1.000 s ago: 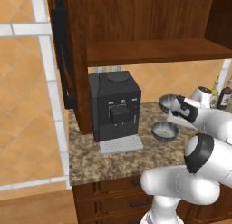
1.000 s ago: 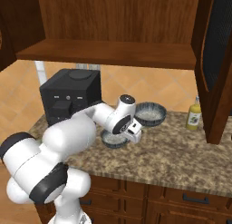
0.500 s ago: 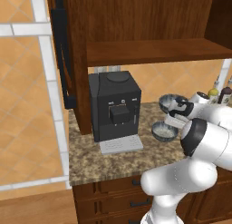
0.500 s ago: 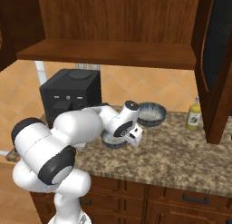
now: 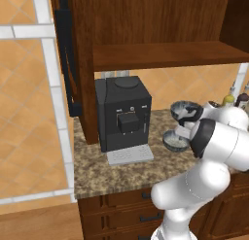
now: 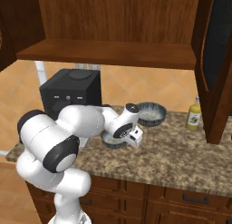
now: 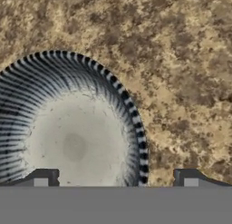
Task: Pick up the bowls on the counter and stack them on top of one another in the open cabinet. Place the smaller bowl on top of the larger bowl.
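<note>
Open cabinet (image 6: 108, 53) above you: shelf bare, nothing stacked yet, so whole task remains

Counter (image 5: 121, 173) carries both bowls, just beside coffee machine (image 5: 124, 117), yellow bottle (image 6: 194, 115) further along

Larger bowl (image 6: 151, 113) sits nearer back wall, untouched; needs to go up first by my judgement

Smaller bowl (image 7: 68, 128) rests on counter directly under your gripper (image 7: 115, 178), also seen at (image 5: 175, 141)

Pincer spread wide, holding nothing; tips straddle bowl's rim on one side, poised for rim grasp

No bowl lifted yet
</note>
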